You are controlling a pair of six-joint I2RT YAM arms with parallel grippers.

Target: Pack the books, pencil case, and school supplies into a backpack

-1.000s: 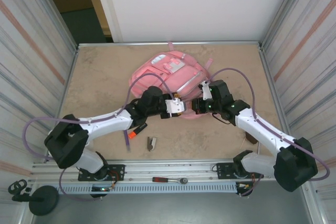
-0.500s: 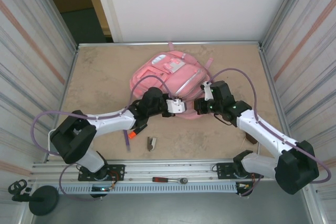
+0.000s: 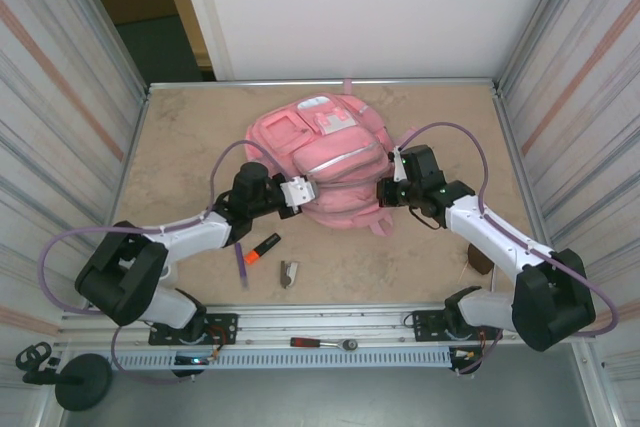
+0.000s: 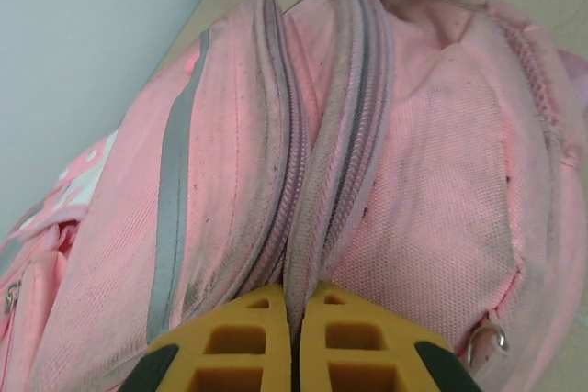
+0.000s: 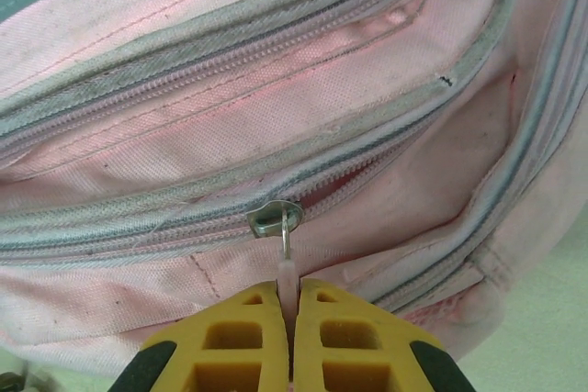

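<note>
So, backpack (image 3: 330, 157) sits mid-table, twd far side. Right gripper (image 5: 287, 317) clenched on zip pull (image 5: 276, 219); left gripper (image 4: 296, 319) clenched on backpack fabric at zip seam (image 4: 322, 181), bag's left end. Best: left anchors bag taut, right draws pull straight along track, slow, no yank.

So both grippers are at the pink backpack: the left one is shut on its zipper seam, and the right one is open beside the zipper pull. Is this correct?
No. The right gripper is not open beside the zipper pull; the right wrist view shows it shut on that pull. The left gripper is indeed shut on the zipper seam of the pink backpack.
</note>
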